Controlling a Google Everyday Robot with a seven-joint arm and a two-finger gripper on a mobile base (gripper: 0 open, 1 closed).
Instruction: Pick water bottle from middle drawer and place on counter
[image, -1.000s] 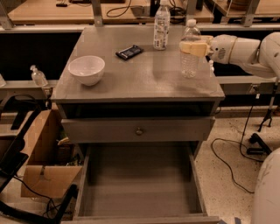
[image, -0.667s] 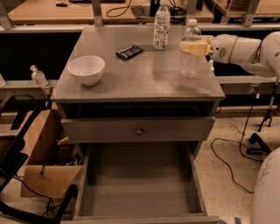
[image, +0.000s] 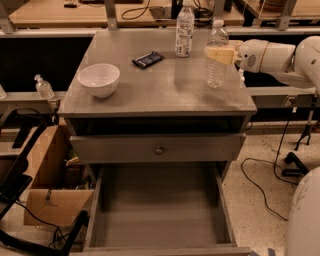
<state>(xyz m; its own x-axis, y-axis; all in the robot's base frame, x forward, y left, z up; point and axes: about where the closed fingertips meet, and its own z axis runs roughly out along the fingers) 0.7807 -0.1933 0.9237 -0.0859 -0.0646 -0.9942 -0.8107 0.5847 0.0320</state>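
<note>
Nothing has visibly shifted over the last second: the hand (image: 220, 53) and the water bottle (image: 216, 70) sit just where they did, so the arm seems to be pausing, not travelling. For the task that reads as near the end. The bottle stands upright with its base apparently down on the worktop (image: 165, 92), near the corner closest to the arm, and the open drawer (image: 157, 215), low down and well away from the hand, shows only its bare floor.

The hand reaches in from the side, and its pale fingers (image: 218, 52) are open around the bottle's upper body, just under the neck, not pinching it. They are spread clear of the bottle, not closed on it. What is left, by my judgement, is to draw back sideways without tipping it.

A labelled bottle (image: 184, 30) stands near the hand, further back. A white bowl (image: 99, 79) sits well apart, across the worktop from the hand.
</note>
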